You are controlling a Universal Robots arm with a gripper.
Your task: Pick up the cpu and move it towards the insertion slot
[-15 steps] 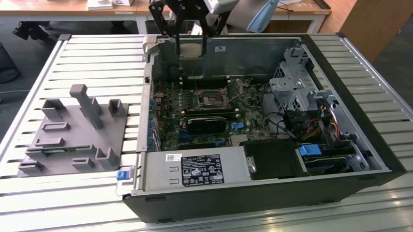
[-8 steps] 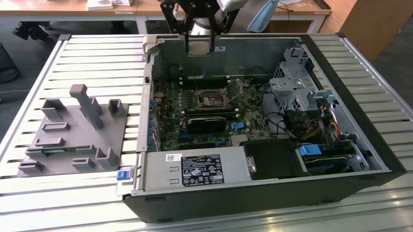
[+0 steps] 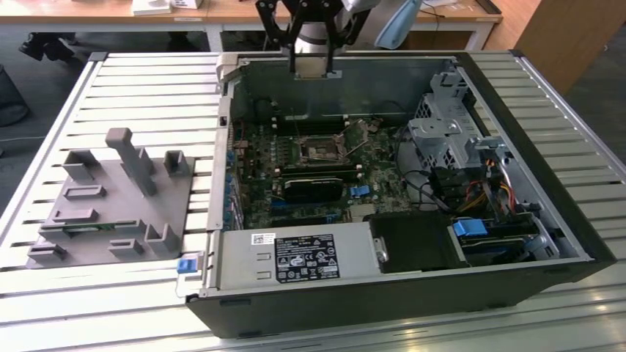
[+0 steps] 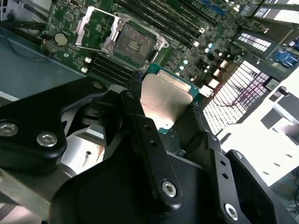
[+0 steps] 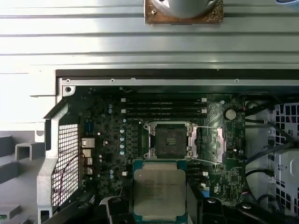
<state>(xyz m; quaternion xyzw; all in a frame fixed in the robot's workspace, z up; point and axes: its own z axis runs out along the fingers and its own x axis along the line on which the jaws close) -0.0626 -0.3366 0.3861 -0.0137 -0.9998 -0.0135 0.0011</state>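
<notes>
Between closed gripper (image 4: 163, 105) fingers: cpu (image 4: 163, 100)

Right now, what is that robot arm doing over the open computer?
The robot's gripper is holding the cpu, a flat silver chip, pinched between its black fingers. It hangs above the open computer case, over the green motherboard. The insertion slot sits open, its dark centre bare and its metal frame flipped up. In both wrist views the chip is close to the slot but not in it yet.
</notes>
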